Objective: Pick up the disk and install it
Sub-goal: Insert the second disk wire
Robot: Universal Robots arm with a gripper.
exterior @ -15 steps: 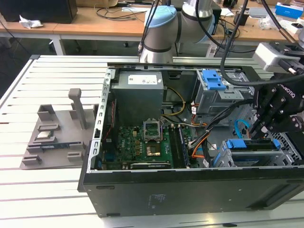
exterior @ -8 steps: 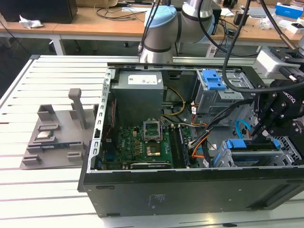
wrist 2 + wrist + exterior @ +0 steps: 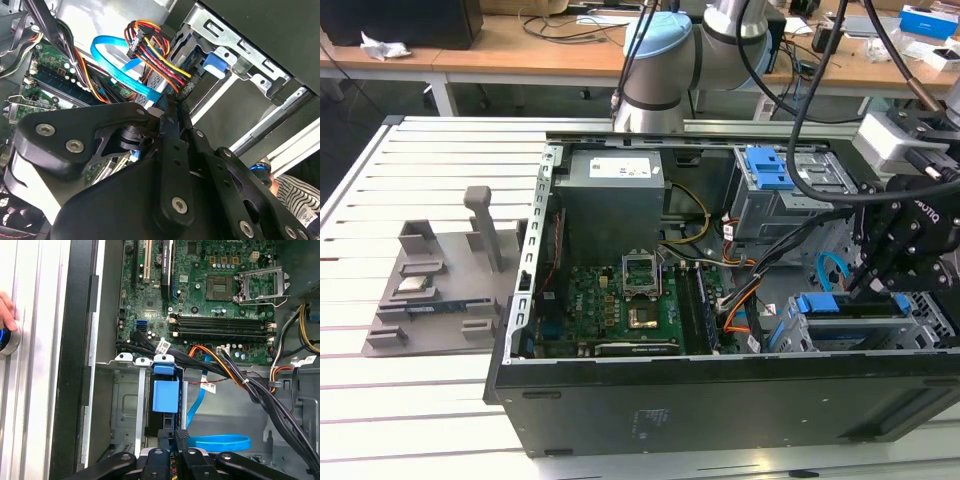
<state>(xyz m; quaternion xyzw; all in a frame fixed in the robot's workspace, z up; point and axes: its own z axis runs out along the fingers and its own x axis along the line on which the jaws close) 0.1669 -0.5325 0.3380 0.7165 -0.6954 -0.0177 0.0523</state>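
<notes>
At the right of the exterior view, the gripper [image 3: 865,282] reaches into the open computer case [image 3: 620,390], clenched on the disk [image 3: 845,305]. The disk stands on edge in the drive bay [image 3: 125,405], its blue carrier [image 3: 165,396] showing in the first wrist view.

- Even, bright room light in the exterior view; soft shadows fill the computer case [image 3: 720,395].
- The white slatted surface [image 3: 430,150] looks pale, nearly washed out.
- In the second wrist view the near black claw [image 3: 170,150] is soft, slightly blurred.
</notes>
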